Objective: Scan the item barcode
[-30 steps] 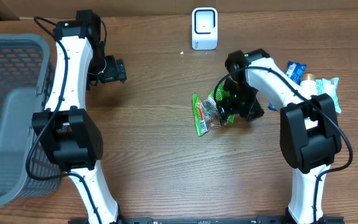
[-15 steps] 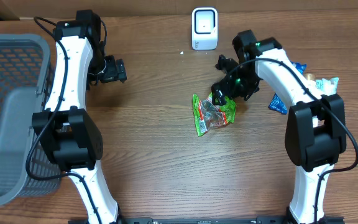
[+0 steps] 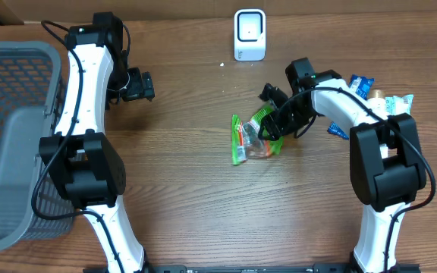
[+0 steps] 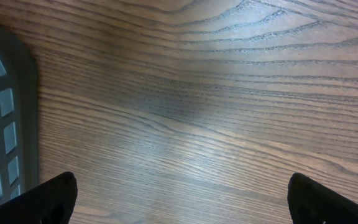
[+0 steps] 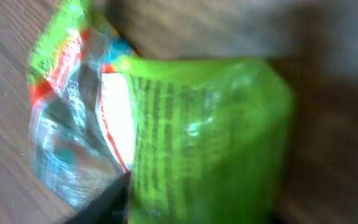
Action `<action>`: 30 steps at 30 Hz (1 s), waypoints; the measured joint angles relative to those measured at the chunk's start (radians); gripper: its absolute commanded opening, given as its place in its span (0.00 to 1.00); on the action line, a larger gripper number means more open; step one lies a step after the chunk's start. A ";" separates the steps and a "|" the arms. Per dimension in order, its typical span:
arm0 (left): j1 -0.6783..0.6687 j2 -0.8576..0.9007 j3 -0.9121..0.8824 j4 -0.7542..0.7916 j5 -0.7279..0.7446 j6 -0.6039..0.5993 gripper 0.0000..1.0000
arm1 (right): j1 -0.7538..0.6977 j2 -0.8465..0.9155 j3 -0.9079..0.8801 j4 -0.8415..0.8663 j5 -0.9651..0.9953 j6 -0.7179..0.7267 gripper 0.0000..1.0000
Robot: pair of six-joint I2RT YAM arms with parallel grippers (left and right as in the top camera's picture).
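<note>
Mid-table, nearer than the scanner [image 3: 249, 35], the green packet [image 3: 253, 139] is met at its right end by the right gripper [image 3: 275, 124]; clamping cannot be told. Slippery film could be dropped.

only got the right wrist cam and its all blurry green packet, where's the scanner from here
observer: the white scanner stands at the far edge of the table, straight beyond the green packet.
operator: left claw anywhere near it
observer: no, the left claw hangs open above bare table, over toward the grey basket.
operator: anything else lying around
observer: yes, a few other packets lie on the right side of the table, apart from the green one.
</note>
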 measured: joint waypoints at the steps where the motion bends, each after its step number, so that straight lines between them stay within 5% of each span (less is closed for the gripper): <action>1: 0.000 0.000 0.000 0.000 0.000 0.000 0.99 | 0.000 0.002 -0.009 -0.005 -0.023 0.005 0.06; 13: 0.000 0.000 0.000 0.000 0.000 0.000 1.00 | -0.020 0.020 0.039 -0.180 -0.293 0.029 0.04; 30: 0.000 0.000 0.000 0.000 0.000 0.000 1.00 | -0.272 -0.164 0.185 -0.254 -0.721 0.117 0.04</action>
